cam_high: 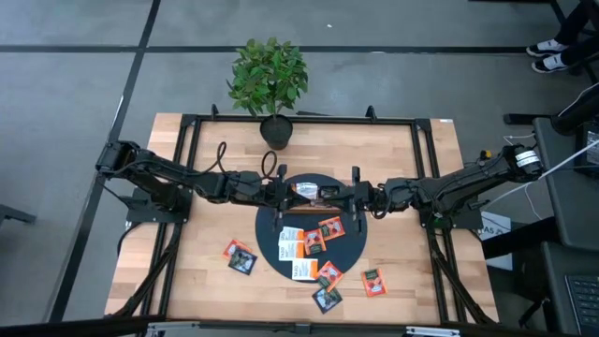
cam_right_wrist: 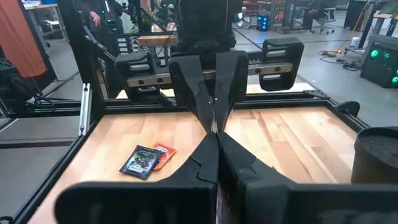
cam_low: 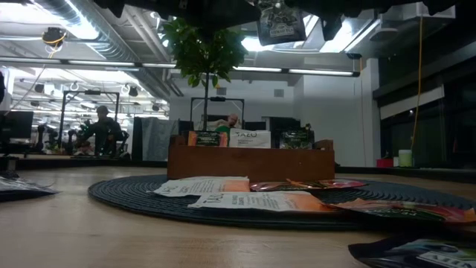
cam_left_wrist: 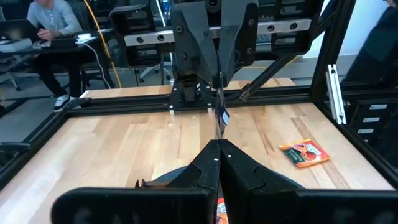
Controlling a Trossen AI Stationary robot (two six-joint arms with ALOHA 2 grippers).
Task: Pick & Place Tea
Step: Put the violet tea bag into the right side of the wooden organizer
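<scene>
A dark green tea sachet (cam_low: 281, 22) hangs high above the brown wooden tray (cam_low: 251, 160), which stands on a round dark mat (cam_high: 271, 245) with sachets upright in it. My left gripper (cam_left_wrist: 219, 144) and right gripper (cam_right_wrist: 216, 134) meet tip to tip over the tray, both shut on that sachet. In the left wrist view the sachet (cam_left_wrist: 221, 117) shows edge-on between the two pairs of fingers. Other sachets lie flat on the mat: orange (cam_high: 328, 227) and white (cam_high: 290, 240). My left gripper pinches one edge of the sachet (cam_left_wrist: 219, 138) between its two fingers, coming level from the table's left. The sachet is lifted clear above the tray. My right gripper pinches the opposite edge of the sachet (cam_left_wrist: 218, 93), coming level from the table's right. The sachet spans the short gap between the two sets of fingertips.
Loose sachets lie on bare wood near the front edge: an orange and dark pair (cam_high: 241, 256), a dark one (cam_high: 327, 299), an orange one (cam_high: 373, 281). A potted plant (cam_high: 270, 80) stands at the far edge behind the tray. A black frame (cam_high: 187, 150) borders the table.
</scene>
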